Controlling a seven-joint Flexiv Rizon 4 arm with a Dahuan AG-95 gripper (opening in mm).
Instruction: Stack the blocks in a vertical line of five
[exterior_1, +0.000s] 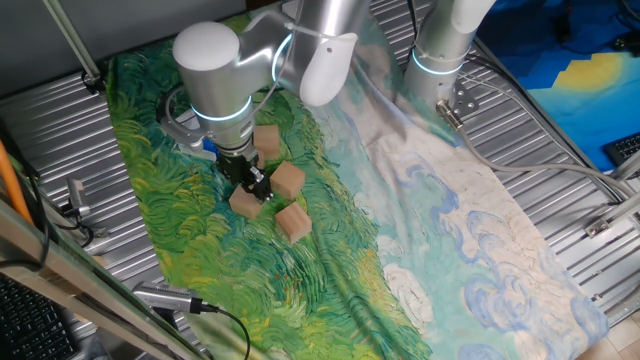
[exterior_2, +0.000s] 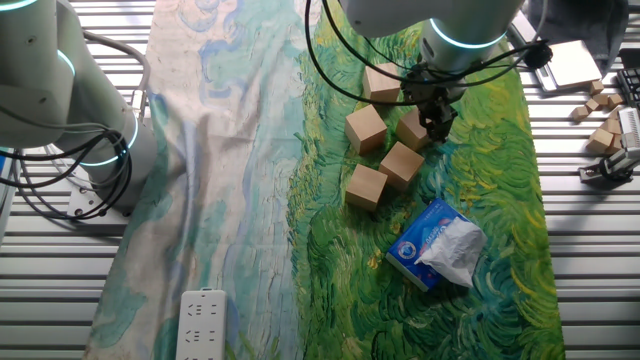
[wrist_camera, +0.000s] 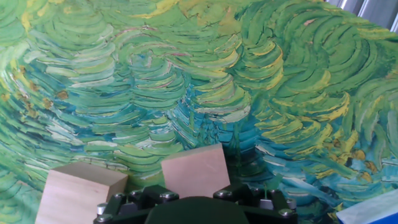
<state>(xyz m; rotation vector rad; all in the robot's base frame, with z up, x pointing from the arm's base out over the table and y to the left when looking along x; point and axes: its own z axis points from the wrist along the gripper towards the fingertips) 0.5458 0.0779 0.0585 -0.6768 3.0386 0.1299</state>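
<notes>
The gripper (exterior_2: 436, 122) is hanging low over the cluster of blocks, fingers pointing straight down at the painted cloth (exterior_2: 480, 190). In the hand view one block (wrist_camera: 194, 170) is sitting just ahead of the hand, square to it and close under the fingers, with a second block (wrist_camera: 78, 190) just beside it. The jaws are apart, not pinching that block, but how wide or narrow the gap is, I cannot tell; the fingertips are hidden.

From the other fixed view, taking the gripper as the mark: that block (exterior_2: 412, 129) is lying right at it, another (exterior_2: 401, 164) just below, two more (exterior_2: 366, 128) (exterior_2: 366, 186) farther off, and the fifth (exterior_2: 381, 82) beyond. All five are lying flat on the cloth, none stacked, so the stack seems not begun. The packet (exterior_2: 437, 244) is lying well apart.
</notes>
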